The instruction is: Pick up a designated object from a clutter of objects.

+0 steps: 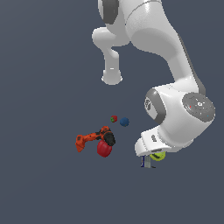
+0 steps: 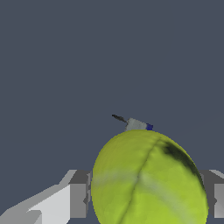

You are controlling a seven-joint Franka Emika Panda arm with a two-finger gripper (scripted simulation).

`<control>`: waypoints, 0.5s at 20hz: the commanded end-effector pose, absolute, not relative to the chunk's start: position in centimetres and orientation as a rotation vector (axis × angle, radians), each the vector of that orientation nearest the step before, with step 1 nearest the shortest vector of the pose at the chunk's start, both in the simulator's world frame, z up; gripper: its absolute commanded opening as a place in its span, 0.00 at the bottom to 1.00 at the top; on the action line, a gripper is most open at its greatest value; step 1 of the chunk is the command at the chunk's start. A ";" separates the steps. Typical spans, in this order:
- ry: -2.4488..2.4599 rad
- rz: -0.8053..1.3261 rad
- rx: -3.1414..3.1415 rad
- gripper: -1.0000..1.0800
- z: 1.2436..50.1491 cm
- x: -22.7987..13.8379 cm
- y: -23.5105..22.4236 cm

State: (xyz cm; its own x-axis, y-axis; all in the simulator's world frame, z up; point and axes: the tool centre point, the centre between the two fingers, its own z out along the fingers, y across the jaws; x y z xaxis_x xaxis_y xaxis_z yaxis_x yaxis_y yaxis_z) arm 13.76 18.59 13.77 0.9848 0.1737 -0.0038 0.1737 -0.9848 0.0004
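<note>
Wrist view fills with the yellow-green ball [image 2: 148,179], dark seam curving across it; claw [image 2: 146,194] clamped on it.

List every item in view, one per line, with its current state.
yellow-green ball: between the gripper fingers, apparently gripped.
gripper: shut on the ball.
power drill: lying on its side.
red rounded object: resting against the drill.
berry: loose on the floor.
blue ball: loose beside the berry.
grey-blue box: behind the ball, partly hidden in the wrist view.

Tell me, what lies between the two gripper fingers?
The yellow-green ball sits between the fingers of the gripper; the wrist view shows it.
</note>
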 end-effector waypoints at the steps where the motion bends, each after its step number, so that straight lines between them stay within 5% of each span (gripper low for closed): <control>1: 0.274 -0.001 3.129 0.00 16.6 13.8 17.3; 10: 0.275 -0.001 3.130 0.00 26.1 13.9 12.6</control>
State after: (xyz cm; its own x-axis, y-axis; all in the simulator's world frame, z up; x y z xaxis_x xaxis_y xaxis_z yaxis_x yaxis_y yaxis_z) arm 13.88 13.38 24.40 0.9848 0.1737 -0.0016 0.1737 -0.9848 -0.0002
